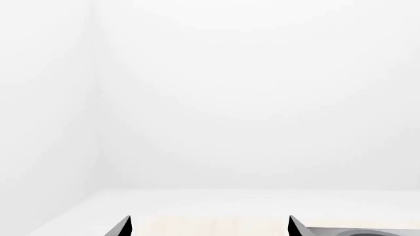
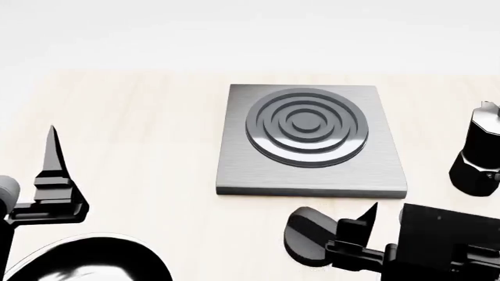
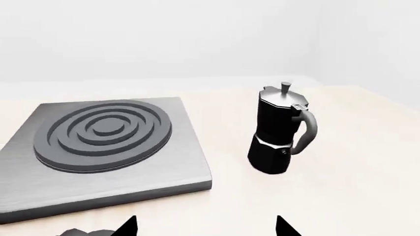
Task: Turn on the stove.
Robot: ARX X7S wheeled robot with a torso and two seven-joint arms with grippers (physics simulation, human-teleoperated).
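Observation:
The stove (image 2: 312, 175) is a flat brushed-grey slab on the light wooden table, with a dark ringed burner (image 2: 306, 126). Its small dark round knob (image 2: 307, 236) lies on the table just in front of the slab's near edge. My right gripper (image 2: 361, 231) is open and empty, low over the table just right of the knob. In the right wrist view the stove (image 3: 98, 167) lies ahead of the open right gripper (image 3: 206, 227), and the knob's edge (image 3: 82, 232) barely shows. My left gripper (image 2: 55, 170) is open and empty at the far left, well away from the stove; the left wrist view (image 1: 210, 228) shows bare table between its tips.
A black moka pot (image 2: 478, 155) stands right of the stove and also shows in the right wrist view (image 3: 282, 130). A black frying pan (image 2: 86, 260) lies at the near left, under my left arm. The table (image 2: 140, 134) ends at a white wall behind.

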